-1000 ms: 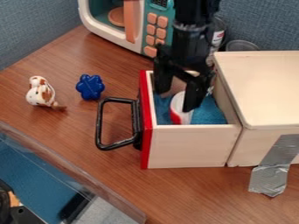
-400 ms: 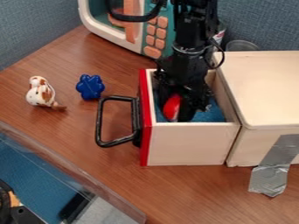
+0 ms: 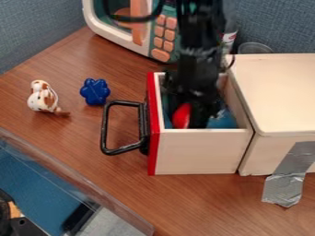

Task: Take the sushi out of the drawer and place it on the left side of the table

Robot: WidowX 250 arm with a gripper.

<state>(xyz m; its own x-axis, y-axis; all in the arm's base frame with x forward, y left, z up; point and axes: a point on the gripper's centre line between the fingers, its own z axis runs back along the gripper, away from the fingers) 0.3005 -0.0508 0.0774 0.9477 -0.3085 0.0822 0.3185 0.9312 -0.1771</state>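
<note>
Bench (image 3: 86,143), wood-brown: carries the whole lot. Its left part is the destination.

Toy microwave (image 3: 90,19), one, standing behind: judged outside the carry route if the load travels forward and left.

Wooden box (image 3: 283,92), one, pale, beside the drawer: its nearby edge calls for a straight rise before any sideways travel.

Drawer (image 3: 197,152), one, open, red-fronted: holds the task's thing. Its walls are the chief snag; best cleared fully by load and wrist alike.

Pincer (image 3: 186,119), one, black, hanging down inside the drawer at the sushi. Whether spread, pressed together or pinching, cannot tell. Step in hand, as judged: securing the grip. A firm hold first, then a slow, vertical lift, watching for slip.

Black handle (image 3: 105,129), one, on the drawer's front: juts toward the destination, so the load is best kept above it.

Spotted figurine (image 3: 42,97) and blue clover-shaped piece (image 3: 95,91), one each, on the left: set down apart from both, low and gently, lest the load roll.

Sushi (image 3: 181,116), one, a red part visible, the rest hidden: in the drawer, probably smooth; a centred hold suits it.
</note>
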